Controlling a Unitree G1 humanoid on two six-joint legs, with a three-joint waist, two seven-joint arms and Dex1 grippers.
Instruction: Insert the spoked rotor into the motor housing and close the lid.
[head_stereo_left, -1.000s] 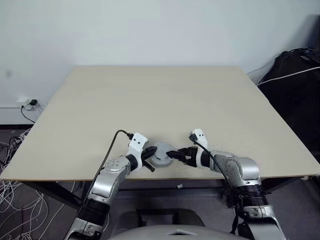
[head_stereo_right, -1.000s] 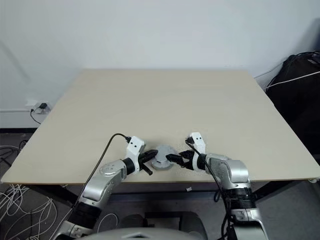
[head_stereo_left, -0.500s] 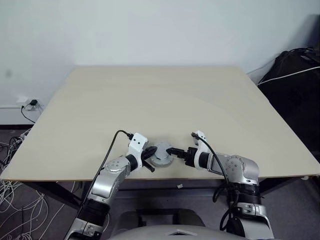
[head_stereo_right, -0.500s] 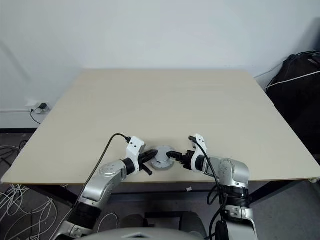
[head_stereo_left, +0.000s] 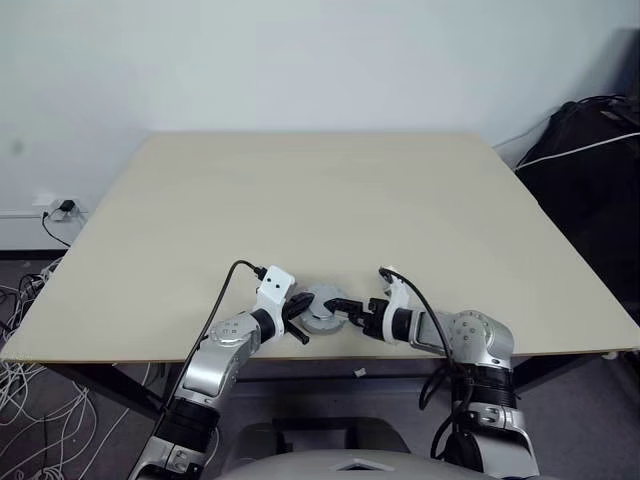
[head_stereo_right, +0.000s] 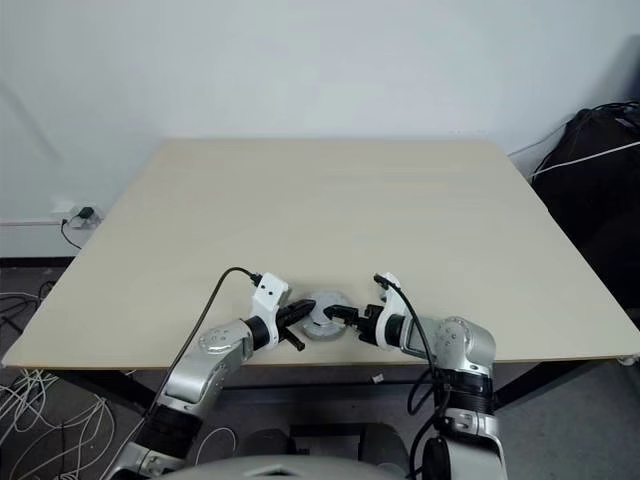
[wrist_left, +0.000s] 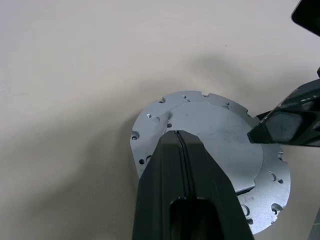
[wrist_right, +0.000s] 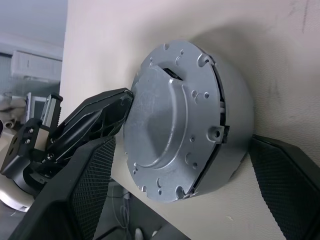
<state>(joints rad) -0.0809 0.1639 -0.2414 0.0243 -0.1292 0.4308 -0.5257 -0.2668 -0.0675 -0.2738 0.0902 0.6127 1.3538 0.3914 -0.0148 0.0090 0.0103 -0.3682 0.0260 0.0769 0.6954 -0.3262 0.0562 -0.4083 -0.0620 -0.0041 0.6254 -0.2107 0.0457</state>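
**A:** Near the lower centre of the left eye view, close to the front edge of the table (head_stereo_left: 330, 190), sits the motor housing (head_stereo_left: 322, 309), a round grey metal unit with its lid (wrist_right: 165, 120) on top. Little tabletop is left between it and that front edge.

**B:** And the open room?

**A:** Most of the tan surface is bare: the whole upper half of the frame, and wide stretches toward both side edges. Off the table at the right of the frame is a dark bag (head_stereo_left: 590, 150) with a white cable across it; at the lower left, loose cables (head_stereo_left: 25, 330) on the floor and a wall socket (head_stereo_left: 55, 206).

**B:** Left gripper?

**A:** The left gripper (wrist_left: 176, 137) comes in from the left of the housing. Its two black fingers are pressed together with no gap, holding nothing. In the left wrist view the joined tips lie over the lid's flat top, near its rim; whether they press on it or hover just above cannot be told.

**B:** Right gripper?

**A:** The right gripper (wrist_right: 185, 175) comes in from the right, fingers spread wide. In the right wrist view one finger (wrist_right: 95, 185) and the other finger (wrist_right: 285, 175) stand on opposite sides of the housing wall, straddling it. Contact with the wall cannot be confirmed, though one sits just beside it.

**B:** Lid seated?

**A:** A dark seam shows between lid and body along part of the rim; the rotor cannot be seen.
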